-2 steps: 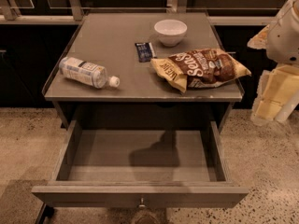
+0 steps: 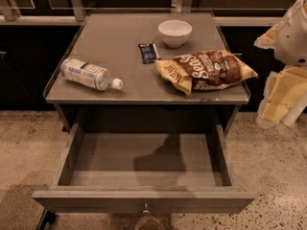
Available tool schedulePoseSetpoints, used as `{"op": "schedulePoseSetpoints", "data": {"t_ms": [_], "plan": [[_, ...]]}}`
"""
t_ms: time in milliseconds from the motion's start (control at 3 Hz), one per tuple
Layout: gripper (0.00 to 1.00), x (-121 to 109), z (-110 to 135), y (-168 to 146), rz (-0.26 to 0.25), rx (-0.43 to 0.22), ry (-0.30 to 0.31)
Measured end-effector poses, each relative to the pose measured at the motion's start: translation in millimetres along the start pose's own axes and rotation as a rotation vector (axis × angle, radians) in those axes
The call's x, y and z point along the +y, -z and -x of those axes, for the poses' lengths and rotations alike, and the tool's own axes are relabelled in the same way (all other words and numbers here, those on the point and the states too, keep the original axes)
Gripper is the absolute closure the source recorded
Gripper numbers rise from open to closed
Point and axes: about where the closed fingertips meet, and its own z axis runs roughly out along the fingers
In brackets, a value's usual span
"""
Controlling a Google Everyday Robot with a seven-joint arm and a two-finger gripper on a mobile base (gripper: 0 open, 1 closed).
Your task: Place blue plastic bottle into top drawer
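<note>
The blue plastic bottle (image 2: 87, 74) lies on its side at the left of the cabinet top, its white cap pointing right towards the front edge. The top drawer (image 2: 144, 200) is pulled fully out below the top, and its inside holds nothing but a shadow. Its small knob (image 2: 145, 208) shows at the centre of the front panel. My gripper (image 2: 279, 102) hangs at the right edge of the view, off the cabinet's right side, well above the height of the top and far from the bottle. It holds nothing that I can see.
On the cabinet top (image 2: 120, 42) stand a white bowl (image 2: 175, 32) at the back, a small dark blue packet (image 2: 148, 52) in the middle and a brown-and-yellow chip bag (image 2: 206, 70) at the right front. A rail and dark glass run behind. Speckled floor surrounds the cabinet.
</note>
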Motion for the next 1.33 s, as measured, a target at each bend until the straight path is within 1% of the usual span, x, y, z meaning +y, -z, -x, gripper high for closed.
{"op": "schedulePoseSetpoints", "data": {"t_ms": [333,667,1000,1333], "plan": [[0.00,7.9,24.3,-25.4,0.009,-0.128,0.027],[0.00,-14.8,89.6,-50.3,0.025,-0.366,0.023],[0.00,-43.0,153.8,-56.1,0.052,-0.530,0.071],[0.00,-60.8,214.2,-63.3,0.092,-0.621,0.140]]}}
